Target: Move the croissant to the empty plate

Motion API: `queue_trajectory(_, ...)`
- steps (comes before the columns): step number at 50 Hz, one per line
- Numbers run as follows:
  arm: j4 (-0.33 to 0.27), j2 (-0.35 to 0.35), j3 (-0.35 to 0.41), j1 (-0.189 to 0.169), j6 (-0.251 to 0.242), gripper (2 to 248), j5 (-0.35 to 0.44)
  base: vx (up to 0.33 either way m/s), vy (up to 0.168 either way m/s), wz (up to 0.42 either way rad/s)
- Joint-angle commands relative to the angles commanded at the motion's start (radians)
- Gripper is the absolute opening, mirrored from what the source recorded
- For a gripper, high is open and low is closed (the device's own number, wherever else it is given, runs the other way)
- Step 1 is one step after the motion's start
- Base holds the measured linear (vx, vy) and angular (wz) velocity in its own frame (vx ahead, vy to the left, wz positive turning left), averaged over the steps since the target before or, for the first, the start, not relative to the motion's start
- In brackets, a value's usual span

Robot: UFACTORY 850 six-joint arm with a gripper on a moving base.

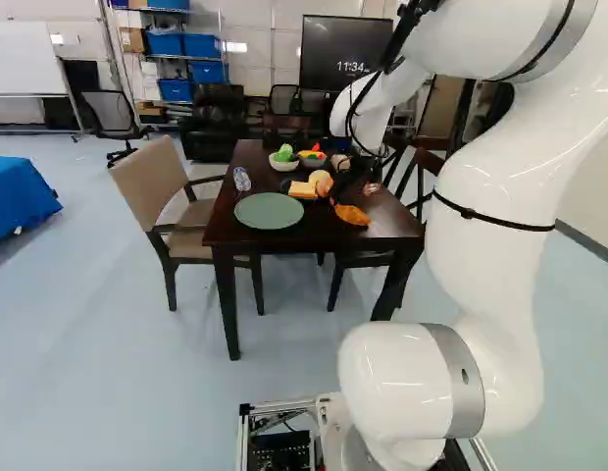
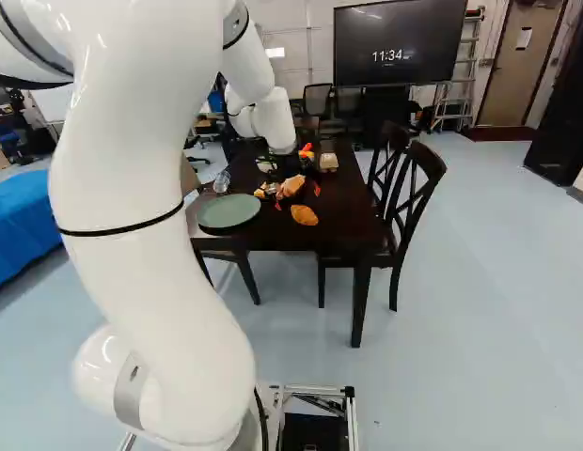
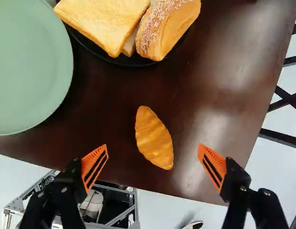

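My gripper [image 2: 298,194] hangs above the near part of the table. In the wrist view the gripper [image 3: 153,155] is open, its orange-padded fingers wide apart. The golden croissant [image 3: 154,138] lies on bare tabletop, centred between the fingers and a little ahead of them, touched by neither; in the right base view the croissant [image 2: 304,215] shows below the gripper, near the table's front edge. The green plate [image 3: 28,67], with nothing on it, lies off to one side of the croissant; the same plate [image 1: 270,210] is near the table's front left in the left base view.
A black plate [image 3: 107,56] holding bread slices [image 3: 102,21] and a sugared roll [image 3: 167,28] is ahead of the croissant. Beyond stand bowls [image 1: 283,165] and a clear glass [image 1: 242,181]. Chairs [image 2: 414,193] flank the dark table [image 2: 343,202].
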Motion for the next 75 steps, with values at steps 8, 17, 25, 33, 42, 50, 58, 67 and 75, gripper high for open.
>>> queue_trajectory(8, 0.000, -0.009, -0.002, 0.000, 0.000, 247, 0.000, 0.000, 0.000, 0.000)
queue_trajectory(17, 0.000, -0.035, -0.007, 0.000, 0.000, 247, 0.000, 0.000, 0.000, 0.000)
queue_trajectory(25, 0.000, -0.059, -0.013, 0.000, 0.000, 247, 0.000, 0.000, 0.000, 0.000)
queue_trajectory(33, 0.000, -0.078, -0.018, 0.000, 0.000, 247, 0.000, 0.000, 0.000, 0.000)
queue_trajectory(42, 0.000, -0.078, -0.018, 0.000, 0.000, 247, 0.000, 0.000, 0.000, 0.000)
queue_trajectory(50, 0.000, -0.078, -0.018, 0.000, 0.000, 247, 0.000, 0.000, 0.000, 0.000)
queue_trajectory(58, 0.000, -0.080, -0.020, -0.003, 0.000, 247, 0.000, 0.000, 0.000, 0.000)
queue_trajectory(67, 0.000, -0.085, -0.027, -0.011, 0.000, 247, 0.000, 0.000, 0.000, 0.000)
queue_trajectory(75, 0.000, -0.090, -0.033, -0.018, 0.000, 247, 0.000, 0.000, 0.000, 0.000)
